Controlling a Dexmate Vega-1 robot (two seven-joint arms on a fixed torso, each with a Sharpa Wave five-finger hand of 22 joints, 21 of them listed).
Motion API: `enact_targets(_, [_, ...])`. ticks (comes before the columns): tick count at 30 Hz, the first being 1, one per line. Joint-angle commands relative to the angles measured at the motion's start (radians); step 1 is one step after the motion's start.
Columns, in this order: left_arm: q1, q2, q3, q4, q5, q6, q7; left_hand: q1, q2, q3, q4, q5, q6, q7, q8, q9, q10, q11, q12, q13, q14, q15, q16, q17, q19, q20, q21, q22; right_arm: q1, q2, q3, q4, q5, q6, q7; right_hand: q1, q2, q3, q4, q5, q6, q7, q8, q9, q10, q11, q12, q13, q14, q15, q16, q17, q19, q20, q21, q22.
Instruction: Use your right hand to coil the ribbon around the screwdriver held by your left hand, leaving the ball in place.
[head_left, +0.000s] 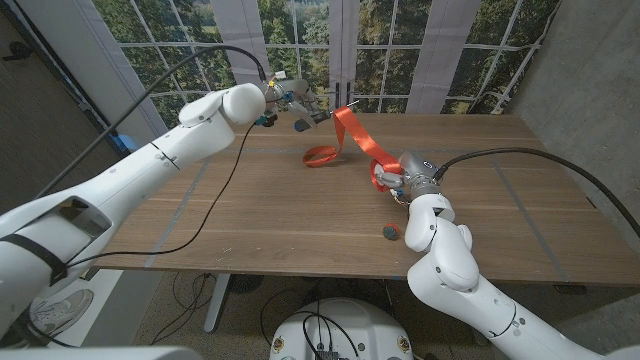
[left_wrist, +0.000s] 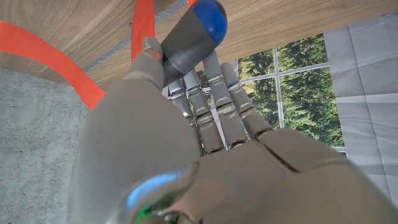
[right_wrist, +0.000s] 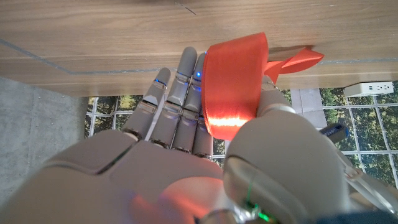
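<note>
One ribbon (head_left: 352, 135) in right hand (head_left: 398, 178); one screwdriver (left_wrist: 189, 30); one ball (head_left: 390, 232)

1. The ribbon (head_left: 352, 137) is bright orange-red, and it glows lighter where it bends over the right hand's (right_wrist: 205, 155) grey fingers (right_wrist: 177, 106).
2. The screwdriver (left_wrist: 189, 37) handle is grey with a blue tip, just past the left hand's (left_wrist: 199, 149) fingertips.
3. Both hands are pale grey.
4. The ball (head_left: 390, 232) is dark grey and red.
5. The table (head_left: 250, 200) is brown wood with streaks.
</note>
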Motion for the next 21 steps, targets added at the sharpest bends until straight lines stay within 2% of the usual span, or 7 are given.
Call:
enact_targets(1, [0.012,0.018,-0.034,-0.061,-0.060,0.010,-0.032,0.087,0.095,0.048,0.006,0.004,0.076,0.031,-0.001,0.091,0.099,-0.087,0.001,0.258,0.136,-0.223,-0.001,0.003,-0.003,0.001,0.009,0.002,0.110,-0.016,-0.065,0.122,0.169,-0.008,-0.121,0.165,0.153,-0.001,-0.002,0.004,0.104,-0.042,0.145,0.085,0.003,0.003,0.004,0.001,0.040,-0.043,-0.003,0.001,0.007,0.003,-0.003,0.003])
enact_targets(4, [0.021,0.027,-0.039,-0.081,-0.067,0.012,-0.031,0.087,0.096,0.048,0.006,0.004,0.074,0.034,-0.003,0.092,0.097,-0.085,0.000,0.260,0.136,-0.224,0.000,0.005,-0.004,0.003,0.012,0.001,0.131,-0.008,-0.068,0.150,0.214,0.008,-0.165,0.164,0.153,-0.002,-0.001,0.003,0.107,-0.042,0.147,0.085,0.003,0.003,0.005,0.002,0.041,-0.044,-0.002,0.003,0.006,0.002,-0.003,0.003])
enact_targets(6, [0.025,0.031,-0.042,-0.090,-0.076,0.012,-0.034,0.088,0.094,0.047,0.006,0.004,0.077,0.033,-0.003,0.091,0.096,-0.087,0.000,0.262,0.139,-0.223,0.001,0.003,-0.003,0.002,0.014,0.000,0.171,-0.013,-0.102,0.173,0.217,-0.005,-0.172,0.165,0.154,-0.001,-0.002,0.003,0.106,-0.042,0.147,0.085,0.005,0.007,0.006,0.002,0.041,-0.043,-0.002,0.002,0.006,0.002,-0.003,0.003])
enact_targets(16, [0.051,0.056,-0.075,-0.127,-0.158,0.034,-0.059,0.089,0.096,0.045,0.006,0.003,0.078,0.035,-0.005,0.098,0.100,-0.087,-0.002,0.264,0.139,-0.224,0.003,0.006,-0.006,0.002,0.023,-0.003,0.257,0.006,-0.129,0.277,0.312,0.067,-0.289,0.172,0.151,0.001,-0.006,0.002,0.108,-0.041,0.149,0.083,0.010,0.002,0.008,0.000,0.049,-0.048,-0.002,0.004,0.006,0.001,-0.004,0.003])
enact_targets(18, [0.054,0.061,-0.079,-0.133,-0.172,0.038,-0.062,0.089,0.095,0.045,0.006,0.003,0.079,0.035,-0.005,0.097,0.101,-0.088,-0.002,0.265,0.139,-0.223,0.002,0.005,-0.007,0.003,0.024,-0.003,0.275,0.010,-0.130,0.288,0.329,0.064,-0.297,0.172,0.152,0.001,-0.005,0.002,0.107,-0.041,0.150,0.084,0.009,-0.004,0.009,0.002,0.048,-0.050,-0.002,0.006,0.006,0.001,-0.004,0.003])
enact_targets(20, [0.051,0.068,-0.079,-0.135,-0.185,0.042,-0.073,0.089,0.095,0.044,0.006,0.003,0.079,0.034,-0.007,0.097,0.102,-0.085,-0.001,0.267,0.138,-0.223,0.001,0.005,-0.007,0.002,0.026,-0.004,0.288,0.017,-0.127,0.308,0.345,0.074,-0.318,0.171,0.151,0.002,-0.004,0.001,0.108,-0.043,0.150,0.083,0.009,0.001,0.008,-0.001,0.046,-0.050,-0.004,0.006,0.005,0.001,-0.004,0.003])
enact_targets(21, [0.052,0.071,-0.080,-0.135,-0.191,0.039,-0.074,0.090,0.095,0.044,0.006,0.003,0.080,0.033,-0.007,0.097,0.102,-0.085,-0.001,0.267,0.137,-0.224,0.002,0.007,-0.007,0.002,0.027,-0.004,0.308,0.011,-0.142,0.312,0.345,0.062,-0.307,0.171,0.151,0.001,-0.003,0.001,0.107,-0.044,0.150,0.083,0.009,0.000,0.008,-0.002,0.047,-0.050,-0.004,0.006,0.006,0.001,-0.004,0.003])
